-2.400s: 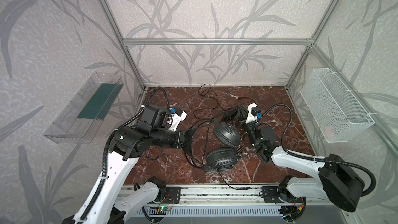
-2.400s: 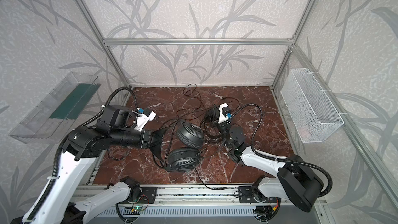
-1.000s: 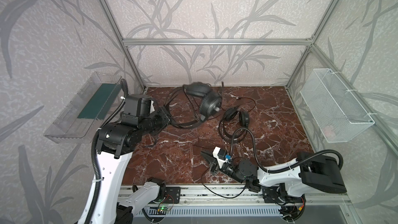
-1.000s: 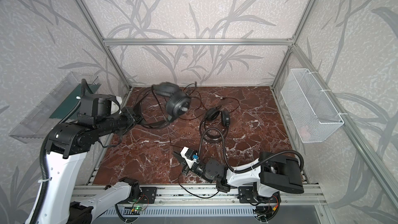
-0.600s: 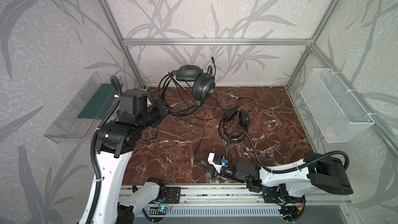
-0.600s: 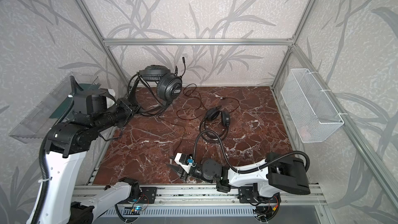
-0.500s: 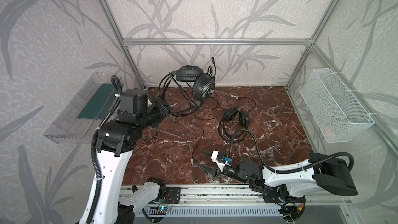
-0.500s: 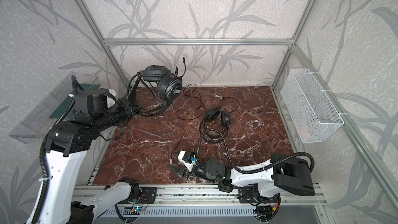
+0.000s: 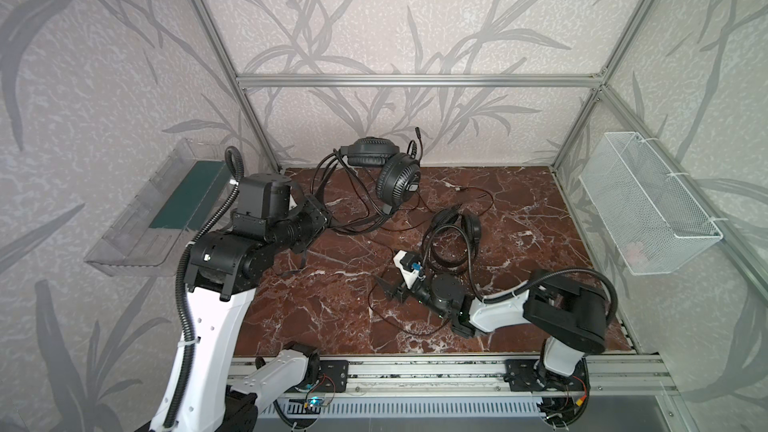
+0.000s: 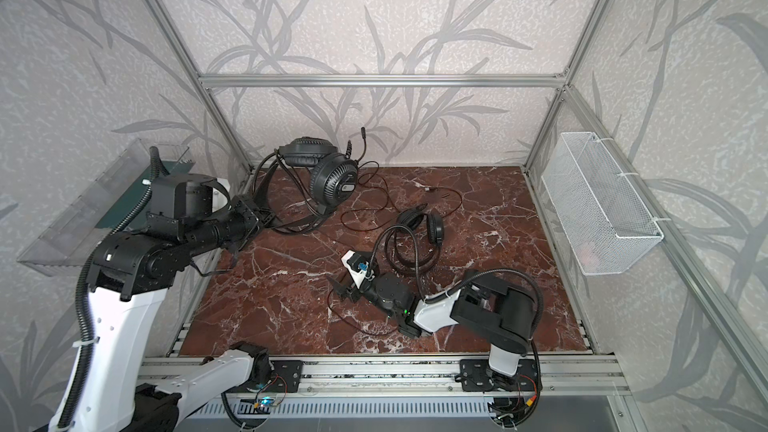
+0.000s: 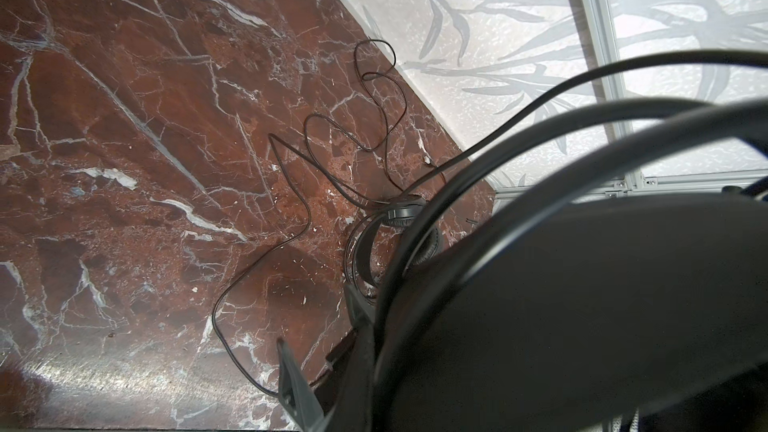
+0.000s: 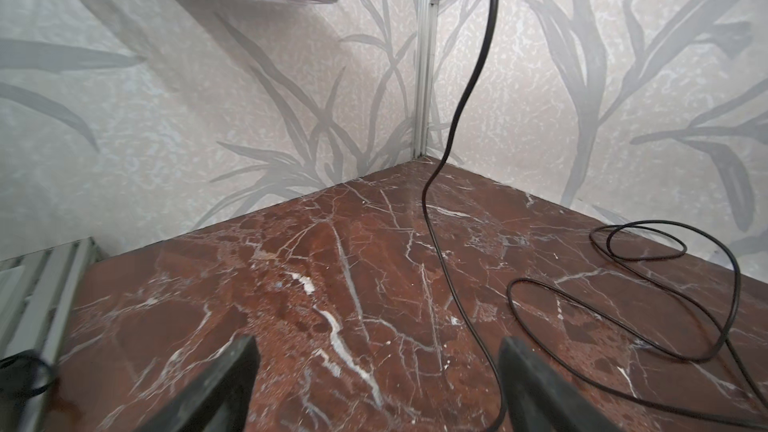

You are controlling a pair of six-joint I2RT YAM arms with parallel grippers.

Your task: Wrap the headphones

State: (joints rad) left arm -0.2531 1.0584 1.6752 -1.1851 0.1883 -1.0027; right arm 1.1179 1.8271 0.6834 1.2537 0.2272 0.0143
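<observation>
A clear shelf (image 9: 137,243) with a green insert hangs on the left wall. Beside it, the left arm reaches towards the far left corner of the red marble worktop (image 9: 324,309). Its left tool (image 9: 327,221) is closed narrow on the thin headband wires of the raised headset (image 9: 397,184), which is held clear of the worktop in both top views (image 10: 334,184). One earcup faces forward, the other lies flat above it against the back wall, and a mic boom sticks up to the right. In the left wrist view the dark headband fills much of the picture.

Loops of thin cable (image 9: 399,224) trail from the raised headset down onto the marble. At mid-worktop, to the right, the second headset (image 9: 459,222) lies flat with its own cable coiled just beside it. It also appears in the left wrist view (image 11: 399,218).

Nearer the front, slightly left of centre, the right tool (image 9: 388,289) sits low over the worktop, pointing left, with its jaws spread wide and holding nothing. The right wrist view (image 12: 376,353) shows bare marble between the fingers (image 12: 232,367). A cable there (image 12: 440,243) runs over the marble, passes close by one finger and rises out of the picture. A white wire basket (image 9: 648,209) is fixed to the right wall.
</observation>
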